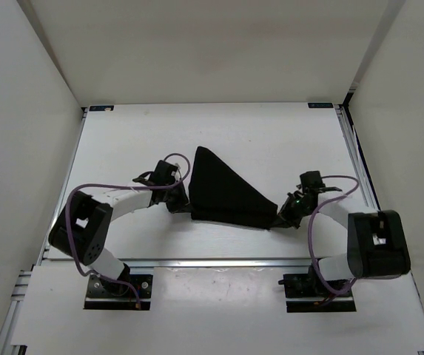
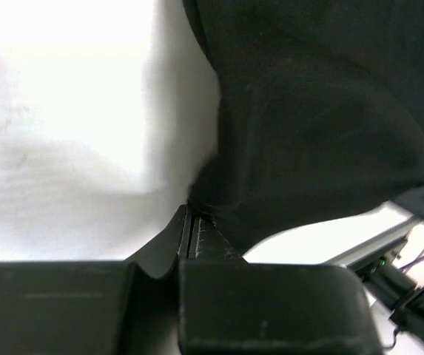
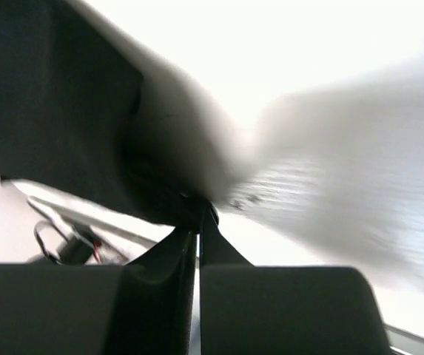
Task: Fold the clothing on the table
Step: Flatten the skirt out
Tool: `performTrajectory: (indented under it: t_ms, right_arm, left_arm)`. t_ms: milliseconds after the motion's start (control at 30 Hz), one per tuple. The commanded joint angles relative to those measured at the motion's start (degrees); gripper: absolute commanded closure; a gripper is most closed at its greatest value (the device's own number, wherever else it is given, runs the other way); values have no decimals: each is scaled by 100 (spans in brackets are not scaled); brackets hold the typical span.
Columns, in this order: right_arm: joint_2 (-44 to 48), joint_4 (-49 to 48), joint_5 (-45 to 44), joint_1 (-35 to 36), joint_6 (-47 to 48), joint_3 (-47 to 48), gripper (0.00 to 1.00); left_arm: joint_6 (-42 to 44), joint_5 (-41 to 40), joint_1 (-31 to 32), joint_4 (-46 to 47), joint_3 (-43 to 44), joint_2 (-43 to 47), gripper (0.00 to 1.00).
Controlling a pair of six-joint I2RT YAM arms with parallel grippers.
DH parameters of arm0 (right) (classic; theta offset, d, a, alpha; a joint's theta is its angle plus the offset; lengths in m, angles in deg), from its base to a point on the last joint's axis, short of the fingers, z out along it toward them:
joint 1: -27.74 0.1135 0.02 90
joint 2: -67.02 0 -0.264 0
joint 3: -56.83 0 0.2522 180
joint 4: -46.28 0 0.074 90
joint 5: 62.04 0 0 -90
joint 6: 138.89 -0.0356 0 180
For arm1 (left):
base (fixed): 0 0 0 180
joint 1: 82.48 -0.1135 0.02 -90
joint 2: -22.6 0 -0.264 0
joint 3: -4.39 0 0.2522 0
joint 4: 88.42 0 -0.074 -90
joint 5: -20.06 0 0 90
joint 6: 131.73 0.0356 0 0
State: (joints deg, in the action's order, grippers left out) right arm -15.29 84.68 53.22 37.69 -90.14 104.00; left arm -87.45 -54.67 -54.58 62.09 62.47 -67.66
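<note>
My left hand (image 1: 186, 210) was closed tight, its fingertips pinching the near left corner of the clothing (image 1: 226, 188). My right hand (image 1: 281, 217) was closed too, and it nipped the near right corner of the same black cloth. The clothing lay between my two arms, near the middle of the white surface (image 1: 123, 140). It formed a dark wedge, tall beside my left hand and narrowing toward my right.

Blurred clothing (image 3: 49, 111), cut off at the right wrist view's edge, corner hidden inside the right tool (image 3: 197, 214)
</note>
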Motion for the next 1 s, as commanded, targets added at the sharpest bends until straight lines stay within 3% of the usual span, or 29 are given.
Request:
performTrajectory:
  t_ms: [0, 167, 367, 500, 633, 733, 833, 967]
  right_arm:
    - [644, 821, -759, -747, 546, -10, 100]
    - [716, 990, -497, -1233, 970, -133, 100]
    - [654, 691, -56, -618, 733, 568, 100]
    - [120, 769, 94, -547, 864, 2138, 100]
    - [-732, 1288, -484, -381, 1268, 4160, 100]
    - [-1112, 1446, -601, -372, 1375, 5103, 100]
    - [-1017, 1342, -671, -380, 1462, 5641, 100]
    - [-569, 1271, -698, -293, 1585, 5230, 100]
  left_arm:
    - [475, -243, -144, -431, 209, 579, 100]
    - [554, 89, -329, -423, -36, 518, 100]
    - [853, 793, -373, -290, 384, 308, 100]
    - [1143, 1022, -434, -580, 1970, -228, 100]
    - [1179, 1188, -627, -940, 4035, -1324, 100]
    - [1004, 1522, -795, -837, 5120, -1582, 100]
    - [889, 1558, -979, -660, 5376, -1337, 100]
    - [1038, 1803, -1006, -678, 4781, -882, 100]
